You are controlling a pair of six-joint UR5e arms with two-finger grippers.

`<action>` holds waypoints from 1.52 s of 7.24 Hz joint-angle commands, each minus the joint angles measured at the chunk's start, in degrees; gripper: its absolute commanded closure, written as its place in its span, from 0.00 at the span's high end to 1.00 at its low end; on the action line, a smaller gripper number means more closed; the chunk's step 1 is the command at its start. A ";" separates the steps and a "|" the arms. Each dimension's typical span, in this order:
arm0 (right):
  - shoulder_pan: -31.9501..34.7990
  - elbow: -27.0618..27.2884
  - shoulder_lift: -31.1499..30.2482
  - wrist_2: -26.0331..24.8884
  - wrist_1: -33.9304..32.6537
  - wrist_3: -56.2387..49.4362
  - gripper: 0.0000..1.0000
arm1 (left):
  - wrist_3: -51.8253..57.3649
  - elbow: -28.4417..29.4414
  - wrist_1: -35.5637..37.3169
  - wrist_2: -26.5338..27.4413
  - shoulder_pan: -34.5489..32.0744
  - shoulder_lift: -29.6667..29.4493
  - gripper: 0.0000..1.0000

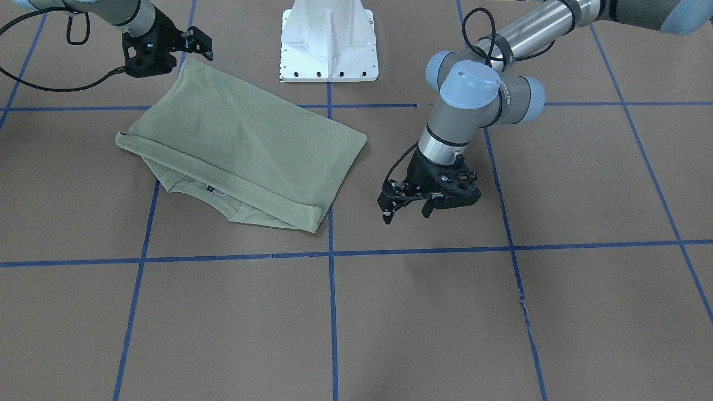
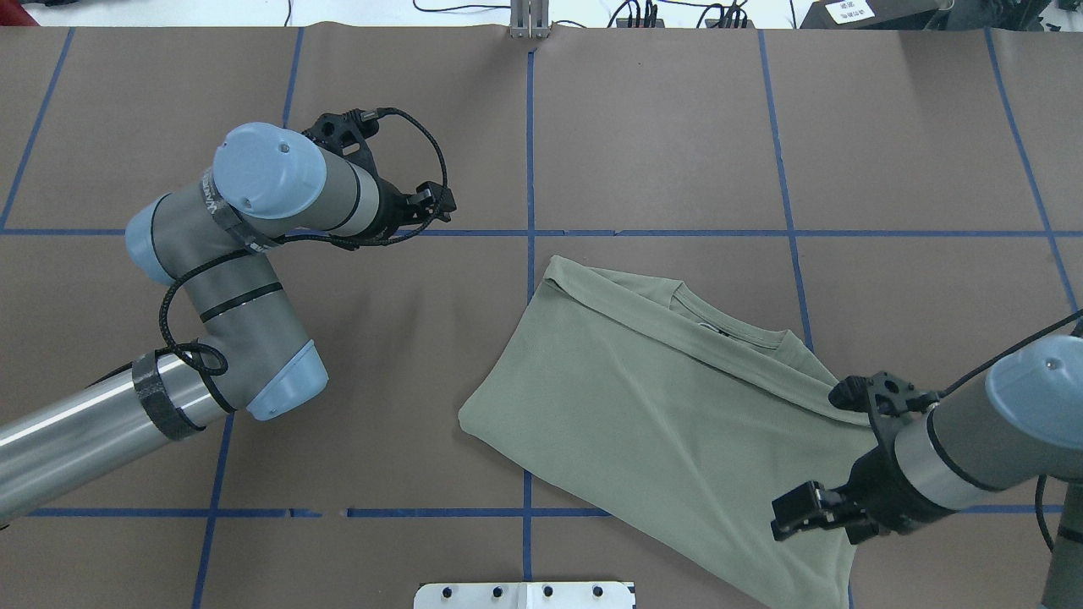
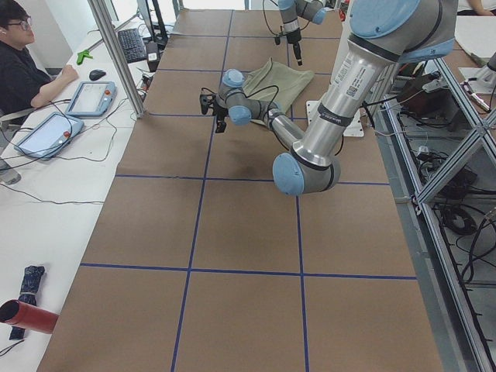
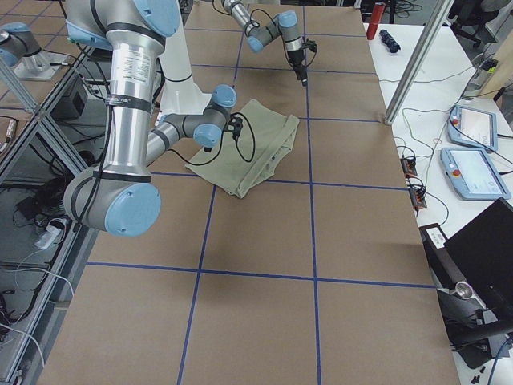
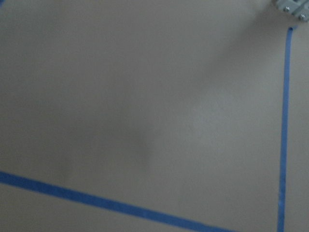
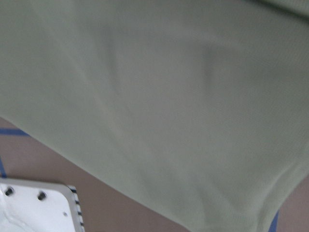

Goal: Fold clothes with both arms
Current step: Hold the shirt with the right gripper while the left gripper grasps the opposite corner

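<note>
Sage shirt (image 1: pixel 245 139) lies folded; my left gripper (image 1: pixel 405 214) hangs open beside it, right gripper (image 1: pixel 203 44) open over its robot-side corner, likely to pinch.

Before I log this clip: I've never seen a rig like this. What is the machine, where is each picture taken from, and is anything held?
These are two robot arms at a brown table marked with blue tape, with a white pedestal between them. Each arm ends in a two-finger pincer. One picture faces the robot, one looks over its shoulders, two look from the table's ends, and two come from cameras on the wrists. A green shirt lies folded on the table, its collar peeking out. The left pincer hangs open and empty beside it. The right pincer is at the shirt corner nearest the pedestal; it is open and not gripping the cloth.
</note>
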 commanded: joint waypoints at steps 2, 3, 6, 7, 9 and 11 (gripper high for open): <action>12.14 -1.27 5.39 -0.57 -0.12 -0.26 1.00 | -14.02 -5.11 0.24 -5.46 7.49 1.32 0.99; 13.46 -2.50 7.50 -0.57 -0.12 -0.26 1.00 | -18.33 -5.11 0.24 -5.02 10.39 1.50 0.98; 13.92 -2.86 7.96 -0.57 -0.12 -0.26 1.00 | -25.74 -5.02 0.68 -5.01 14.71 1.41 0.98; 13.92 -2.86 7.96 -0.57 -0.12 -0.26 1.00 | -27.15 -5.02 2.34 -5.10 15.34 0.98 0.98; 13.92 -3.39 7.96 -0.65 -0.12 -0.34 1.00 | -30.66 -4.85 2.97 -5.01 16.82 1.15 0.96; 13.92 -3.39 7.96 -0.57 -0.12 -0.35 1.00 | -32.09 -4.41 2.97 -4.93 17.54 1.41 0.93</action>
